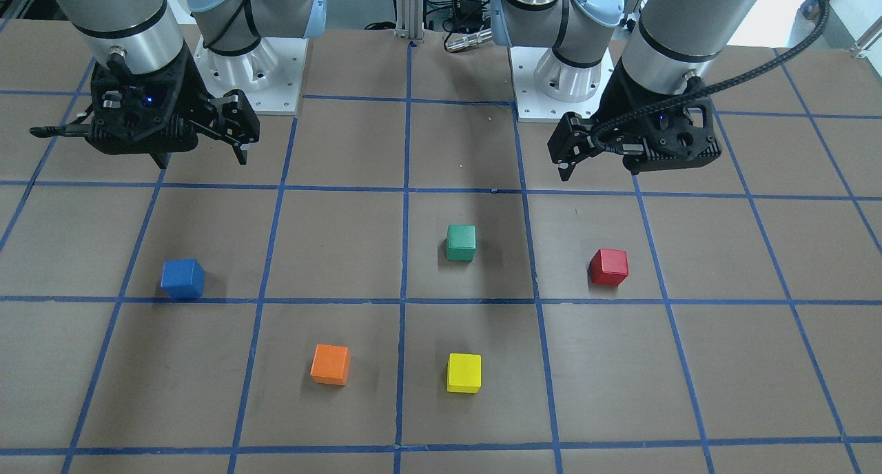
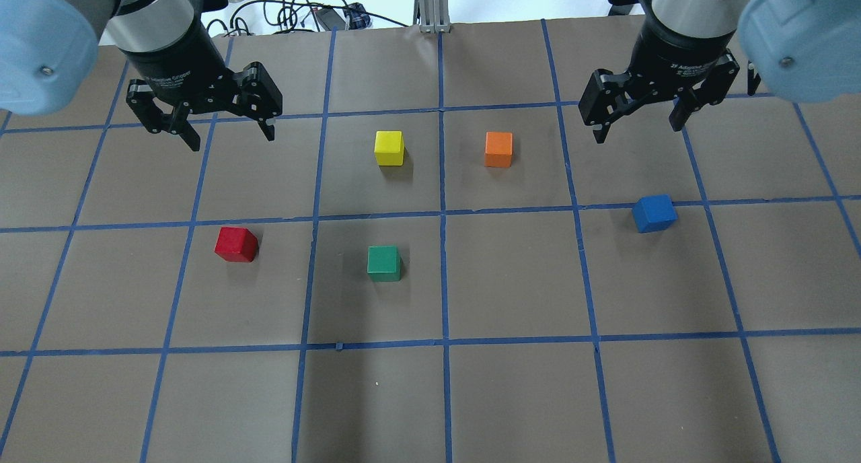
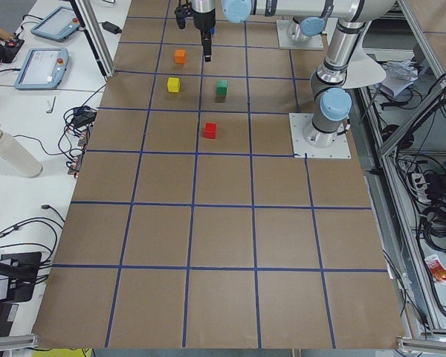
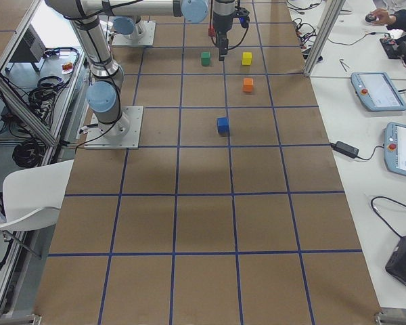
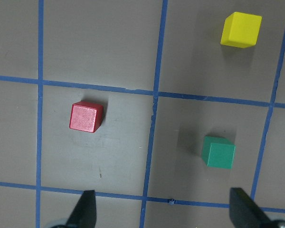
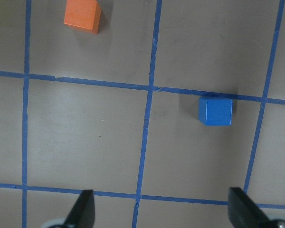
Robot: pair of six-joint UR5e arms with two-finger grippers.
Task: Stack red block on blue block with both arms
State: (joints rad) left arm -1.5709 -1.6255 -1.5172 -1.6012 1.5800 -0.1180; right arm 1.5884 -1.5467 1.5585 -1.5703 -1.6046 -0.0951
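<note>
Both our left hand [image 2: 232, 138] and right hand [image 2: 637, 132] hang wide open, empty; red block [image 2: 236, 244] nearer the tabletop's [image 2: 511, 281] left edge, blue block [image 2: 654, 213] nearer its right, seemingly touching tape [image 2: 740, 200].

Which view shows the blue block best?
Right wrist-mounted: the blue block is largest there, sharp and unobstructed. Overhead and front-facing show it clearly but smaller. Exterior right shows it tiny. Left wrist and exterior left don't show it.

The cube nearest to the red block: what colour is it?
Green. The cube shows best in the left wrist view.
</note>
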